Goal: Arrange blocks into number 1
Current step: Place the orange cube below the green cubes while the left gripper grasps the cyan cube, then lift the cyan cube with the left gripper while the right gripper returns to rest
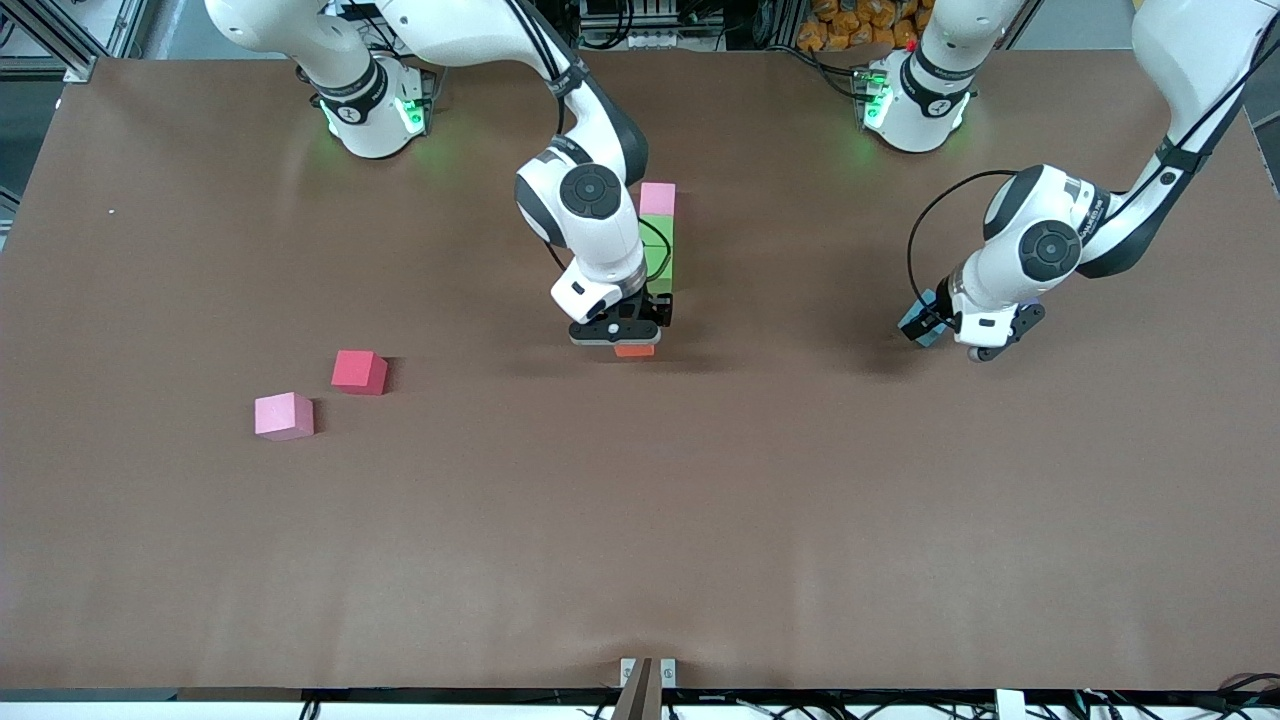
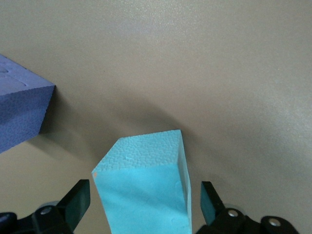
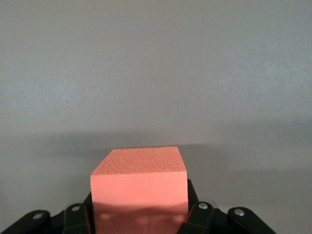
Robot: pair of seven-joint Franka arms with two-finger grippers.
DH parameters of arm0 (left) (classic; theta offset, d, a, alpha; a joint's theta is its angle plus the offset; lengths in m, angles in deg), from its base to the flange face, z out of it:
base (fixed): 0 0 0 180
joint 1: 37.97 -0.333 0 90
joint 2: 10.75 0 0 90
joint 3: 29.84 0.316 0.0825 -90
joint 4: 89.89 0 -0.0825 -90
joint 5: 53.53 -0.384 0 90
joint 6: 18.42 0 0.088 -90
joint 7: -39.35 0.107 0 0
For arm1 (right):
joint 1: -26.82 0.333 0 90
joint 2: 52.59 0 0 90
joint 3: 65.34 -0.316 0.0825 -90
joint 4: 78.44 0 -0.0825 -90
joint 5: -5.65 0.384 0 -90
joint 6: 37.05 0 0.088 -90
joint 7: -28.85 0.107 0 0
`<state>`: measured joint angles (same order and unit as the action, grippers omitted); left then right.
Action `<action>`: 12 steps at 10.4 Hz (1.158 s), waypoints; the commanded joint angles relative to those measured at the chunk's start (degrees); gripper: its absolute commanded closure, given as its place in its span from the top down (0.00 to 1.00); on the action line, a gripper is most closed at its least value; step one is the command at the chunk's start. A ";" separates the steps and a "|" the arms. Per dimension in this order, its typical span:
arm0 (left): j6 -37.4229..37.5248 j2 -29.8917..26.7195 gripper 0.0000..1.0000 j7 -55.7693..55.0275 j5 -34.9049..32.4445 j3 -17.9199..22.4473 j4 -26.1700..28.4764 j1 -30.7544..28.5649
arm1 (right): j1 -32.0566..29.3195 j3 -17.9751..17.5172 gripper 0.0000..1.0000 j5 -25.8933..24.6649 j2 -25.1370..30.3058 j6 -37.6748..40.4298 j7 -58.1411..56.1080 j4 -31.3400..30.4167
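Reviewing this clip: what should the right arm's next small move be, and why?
Probably lower and release. The right gripper is shut on the orange block, just past the green blocks that follow the pink block, so setting it down there would extend that line.

A broad brown matte worktop point(image 1: 640, 520) is seen; orange packets point(image 1: 860, 28) are piled past its edge.

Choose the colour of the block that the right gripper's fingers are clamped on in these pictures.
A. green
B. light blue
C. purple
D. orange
D: the right wrist view shows the orange block clamped in the right gripper, and the front view shows it under that gripper, at the nearer end of the pink-and-green column.
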<state>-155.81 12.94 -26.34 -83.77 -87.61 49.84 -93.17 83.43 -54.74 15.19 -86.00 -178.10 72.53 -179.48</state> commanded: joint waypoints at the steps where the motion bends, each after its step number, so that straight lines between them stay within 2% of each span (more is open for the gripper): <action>1: -1.22 1.09 1.00 -0.41 0.19 0.46 0.01 -0.44 | 2.63 0.65 0.66 1.45 -1.13 -0.97 0.27 0.23; 4: -1.22 2.15 1.00 -0.41 0.19 0.47 -0.16 -0.26 | 4.74 0.56 0.66 1.72 -1.14 -0.10 2.20 -0.30; 5: -1.22 2.15 0.73 -0.50 0.19 0.47 -0.25 -0.26 | 5.18 0.21 0.66 1.72 -1.14 -0.19 2.47 -1.26; 6: -1.13 2.15 0.05 -0.41 0.19 0.47 -0.25 -0.09 | 5.27 0.12 0.66 1.72 -1.14 -0.19 2.56 -1.35; 7: -1.13 2.15 0.00 -0.41 0.19 0.47 -0.25 -0.09 | 5.36 0.12 0.66 1.72 -1.31 -0.19 2.56 -1.36; 9: -1.04 2.15 0.00 -0.15 0.19 0.47 -0.60 0.00 | 5.80 0.12 0.66 1.72 -1.66 -0.19 2.56 -1.36; 12: 2.02 2.15 0.00 0.55 0.19 0.47 -4.89 4.99 | 6.15 0.12 0.66 1.72 -2.28 -0.19 2.56 -1.36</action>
<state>-156.14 14.92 -26.05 -83.78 -87.16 47.99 -91.29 88.63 -55.02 15.79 -88.04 -178.04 74.50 -180.49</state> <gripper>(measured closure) 0.410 0.339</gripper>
